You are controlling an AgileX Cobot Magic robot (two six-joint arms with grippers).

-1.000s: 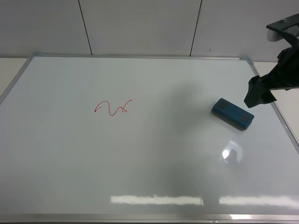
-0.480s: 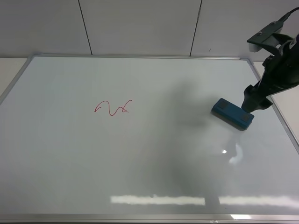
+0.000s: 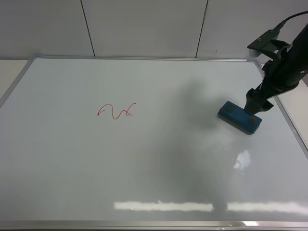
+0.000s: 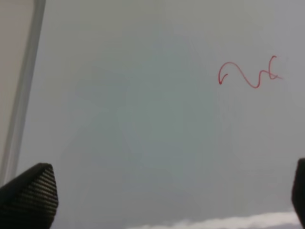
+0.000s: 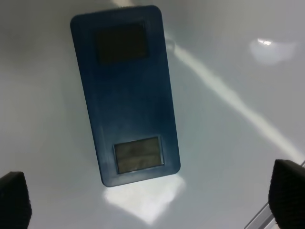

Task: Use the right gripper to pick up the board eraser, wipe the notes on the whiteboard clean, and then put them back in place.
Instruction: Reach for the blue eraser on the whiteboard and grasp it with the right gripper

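High cam: the board eraser (image 3: 239, 117) lies flat on the right side of the whiteboard (image 3: 144, 168). It's a teal-blue block with two dark square pads on top. The right gripper (image 3: 255, 103) hangs right over its right-hand end, can't tell if it's touching. The notes (image 3: 117, 110), a red squiggle, are well off to the left

Left wrist: the left gripper (image 4: 164, 195) has its fingers spread wide with nothing in them

Right wrist: fingers wide apart and empty too, and here one eraser pad looks dark, the other paler grey
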